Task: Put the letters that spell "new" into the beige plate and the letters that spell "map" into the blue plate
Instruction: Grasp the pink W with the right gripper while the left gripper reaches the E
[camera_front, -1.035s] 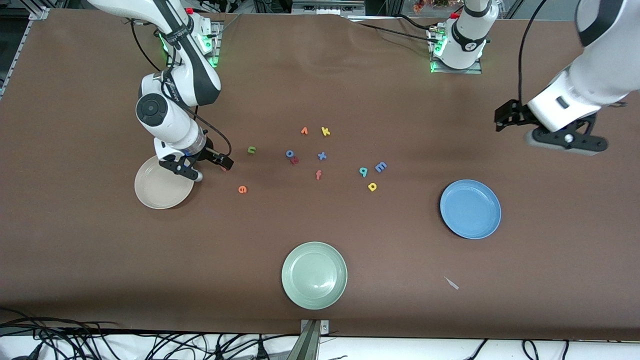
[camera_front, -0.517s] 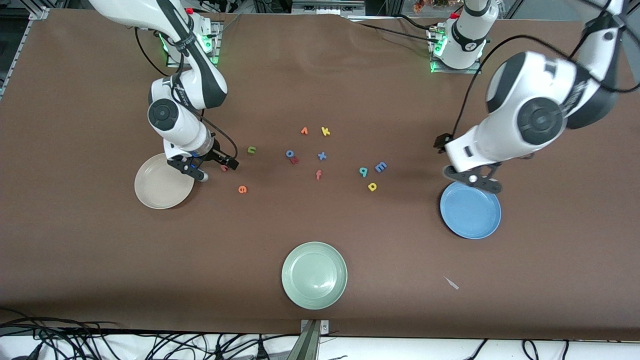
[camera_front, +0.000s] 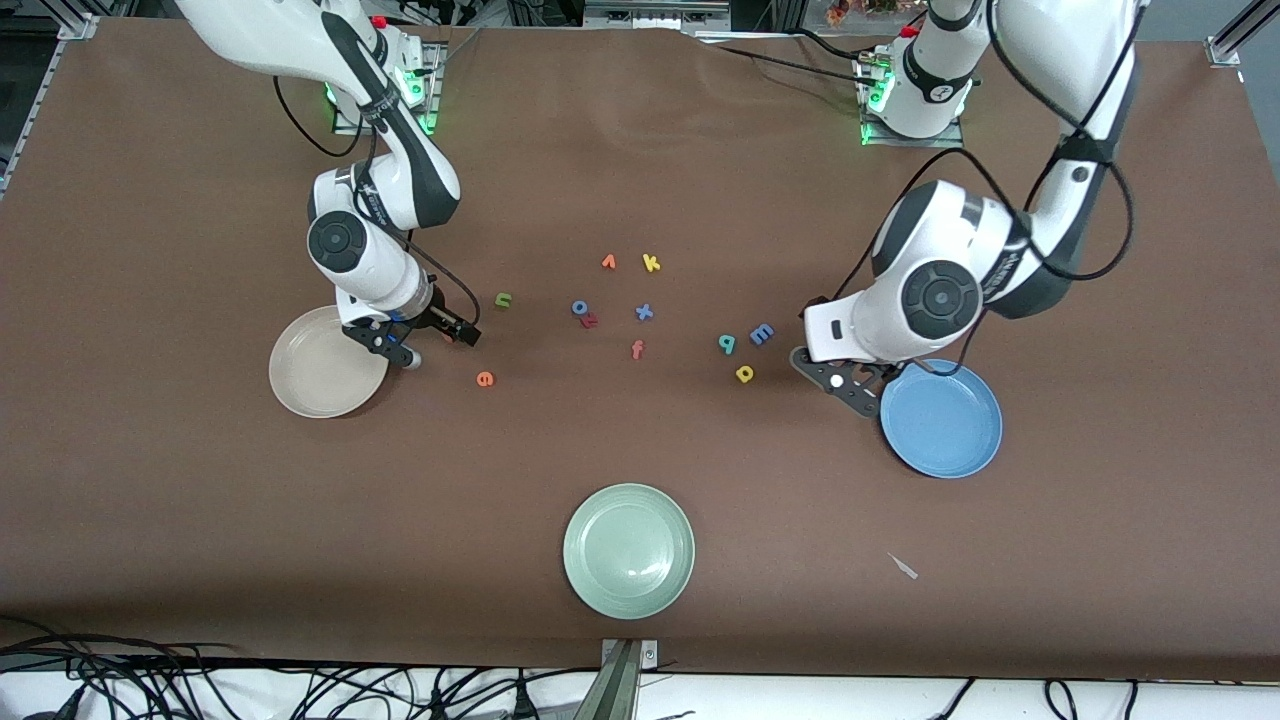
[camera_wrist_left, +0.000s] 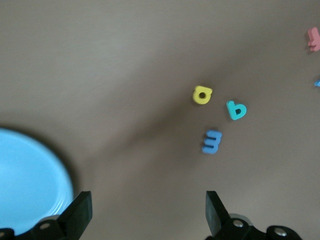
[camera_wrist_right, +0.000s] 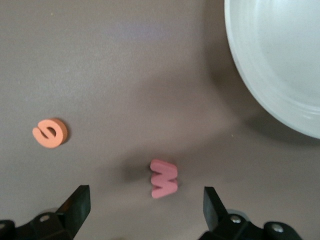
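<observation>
While the right gripper hovers with fingers wide over the pink w beside the beige plate, the left gripper hangs equally wide beside the blue plate, near the blue m.

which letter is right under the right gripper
The salmon-pink w, on the table between the open right gripper fingers; the orange e lies off beside it.

A pale green plate sits nearest the front camera, with perhaps a paper scrap beside it.
</observation>
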